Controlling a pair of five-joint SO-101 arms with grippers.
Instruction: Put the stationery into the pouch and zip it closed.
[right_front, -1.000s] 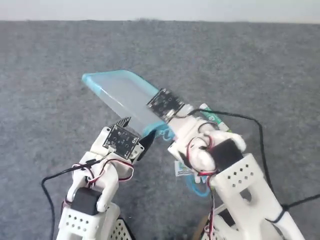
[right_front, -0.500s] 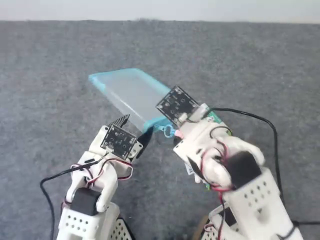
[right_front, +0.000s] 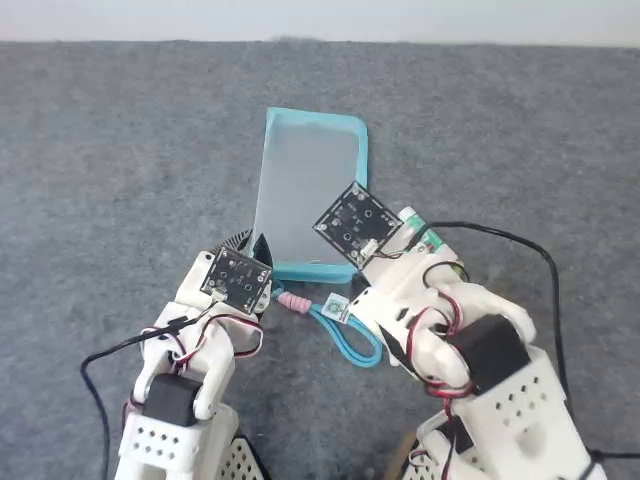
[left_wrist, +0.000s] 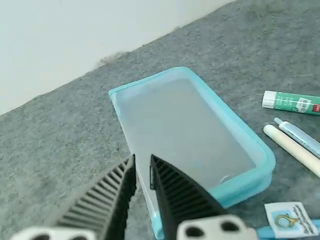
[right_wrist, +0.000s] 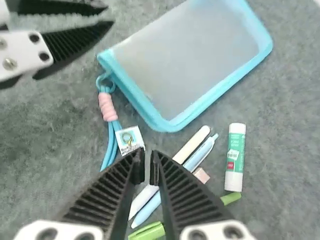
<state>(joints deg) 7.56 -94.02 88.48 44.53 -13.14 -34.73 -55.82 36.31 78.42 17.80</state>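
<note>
The light-blue pouch (right_front: 310, 190) (left_wrist: 185, 135) (right_wrist: 185, 60) lies flat on the grey carpet. Its blue strap (right_front: 352, 338) with a pink bead (right_wrist: 106, 106) and a paper tag (right_wrist: 129, 140) trails toward the arms. My left gripper (right_front: 258, 245) (left_wrist: 142, 162) hovers over the pouch's near left corner, fingers almost together with nothing between them. My right gripper (right_wrist: 144, 152) hangs just past the tag, fingers nearly closed and empty. The stationery lies beside the pouch: a green-and-white glue stick (right_wrist: 235, 157) (left_wrist: 292, 101) (right_front: 420, 232), a white pen (right_wrist: 192, 145), a blue pen (right_wrist: 200, 156).
Green markers (right_wrist: 150, 231) and a small pink eraser (right_wrist: 201, 175) lie close to the pens, under my right arm. A pale wall (right_front: 320, 18) borders the carpet's far edge. Open carpet lies to both sides of the pouch.
The pouch has swung from pointing far-left to pointing straight away from the arms. The strap now lies stretched out between the two arms. My right arm shifted slightly; the left one did too, and its fingers nearly closed.
</note>
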